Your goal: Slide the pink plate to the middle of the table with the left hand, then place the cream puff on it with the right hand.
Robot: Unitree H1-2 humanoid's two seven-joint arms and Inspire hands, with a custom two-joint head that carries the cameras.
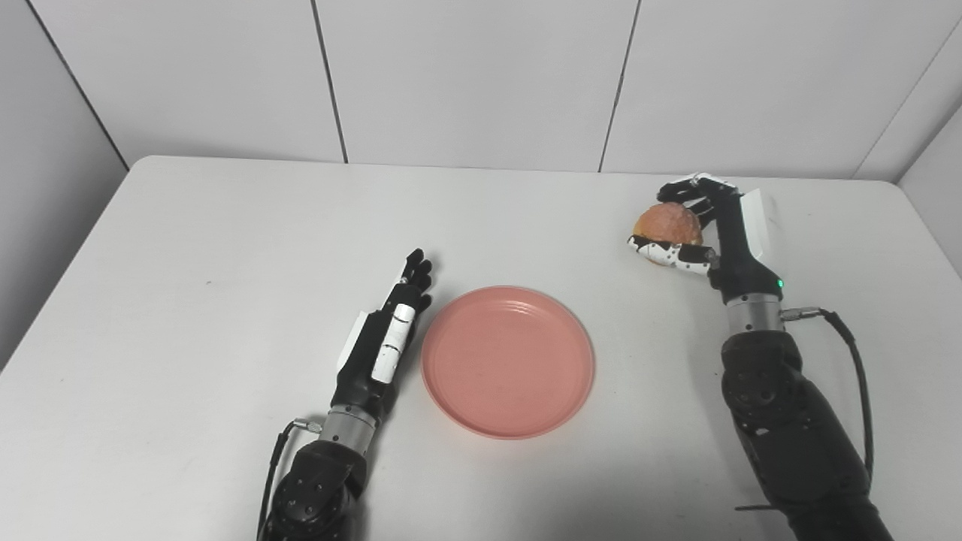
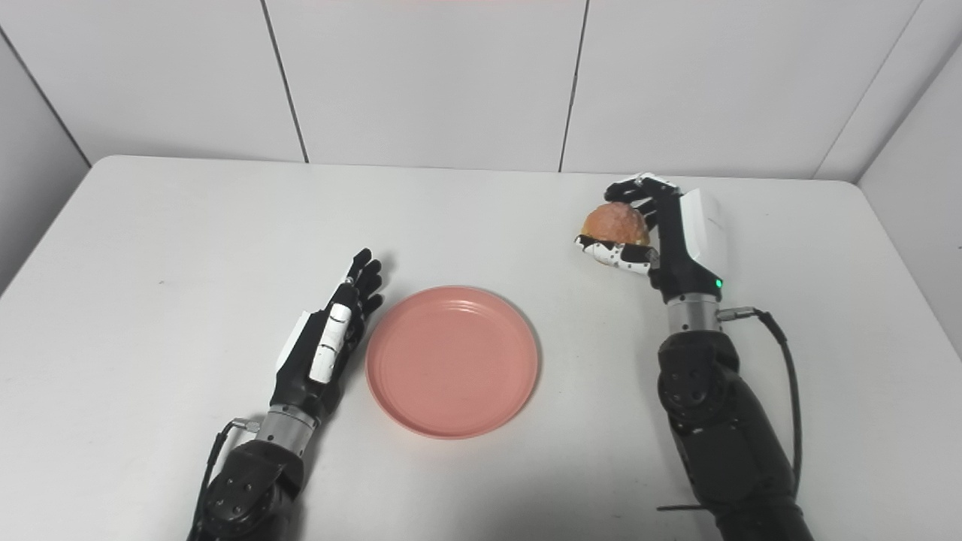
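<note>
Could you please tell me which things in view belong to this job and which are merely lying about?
Part of the job: pink plate, cream puff, left hand, right hand.
Lying about: nothing else on the table.

You are looking down on a white table (image 1: 188, 248) with rounded far corners, its matte top evenly lit and carrying only soft shadows. Behind it stands a wall of pale grey-white panels (image 1: 473, 75), split by thin dark vertical seams that meet the table's far edge. At the left and right sides, more panels of the same kind angle in towards you, enclosing the table.
</note>
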